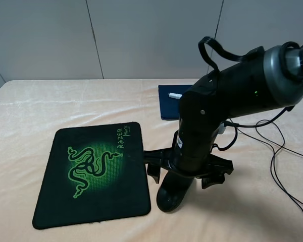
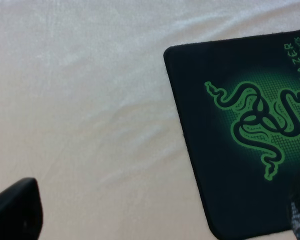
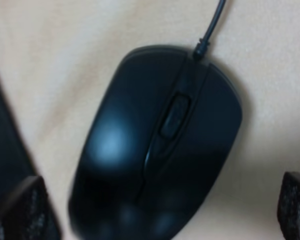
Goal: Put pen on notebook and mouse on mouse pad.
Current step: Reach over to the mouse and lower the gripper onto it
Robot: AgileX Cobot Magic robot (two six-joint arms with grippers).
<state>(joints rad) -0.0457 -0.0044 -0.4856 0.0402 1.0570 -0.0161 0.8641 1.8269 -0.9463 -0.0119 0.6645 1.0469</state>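
A cream cloth-covered surface (image 1: 35, 106) carries the black rectangular green-logo mouse pad (image 1: 93, 174). The glossy black oval mouse (image 1: 167, 197) lies just beside it, not on it. The right claw (image 3: 160, 215) hangs spread astride the mouse, likely for a side grip. Only the high view shows the slim white pen (image 1: 174, 95) on the flat navy notebook (image 1: 166, 108). The left claw (image 2: 158, 216) is spread and empty.

White pen (image 1: 174, 95) on navy notebook (image 1: 166, 110); black mouse (image 1: 170, 195) just beside mouse pad (image 1: 93, 174).

The mouse pad (image 1: 116, 201) carries green "Razer" lettering (image 1: 122, 134) near one corner; the smaller word beside it is illegible. A green three-snake logo (image 1: 92, 164) marks its centre.
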